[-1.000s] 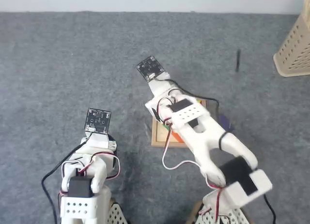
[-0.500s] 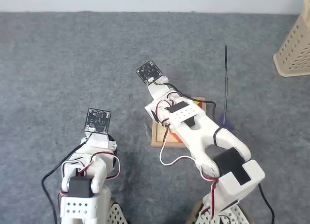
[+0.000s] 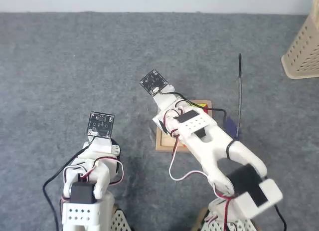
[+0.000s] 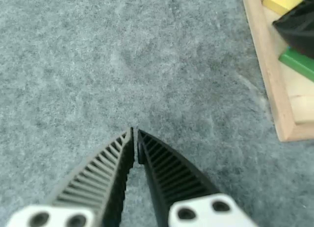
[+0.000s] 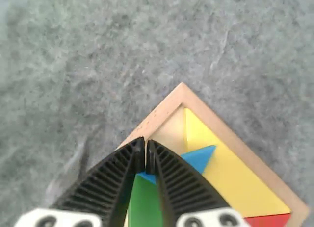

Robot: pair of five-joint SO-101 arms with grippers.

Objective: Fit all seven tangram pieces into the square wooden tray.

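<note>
Looking closest to the bases first, I find the left gripper (image 4: 135,138) clenched, its two ribbed jaws pressed together with nothing between them, hanging over bare grey carpet (image 4: 122,55) with the square wooden tray (image 4: 267,75) off to one side. Farther out, the right gripper (image 5: 145,142) is likewise clamped shut and empty, its tips poised over one corner of the tray, just at the inner edge of the rim; I cannot tell whether they touch the wood. Inside that corner I see a yellow piece (image 5: 230,183) lying against the rim, a blue piece (image 5: 198,158) beside it, a green piece (image 5: 142,202) under the jaws, and a sliver of a red piece (image 5: 267,220) at the edge. From the high view, a small purple piece (image 3: 230,126) lies on the carpet just beside the tray, partly hidden by the right arm. Farthest away, a beige perforated basket (image 3: 304,46) stands at the carpet's far corner.
</note>
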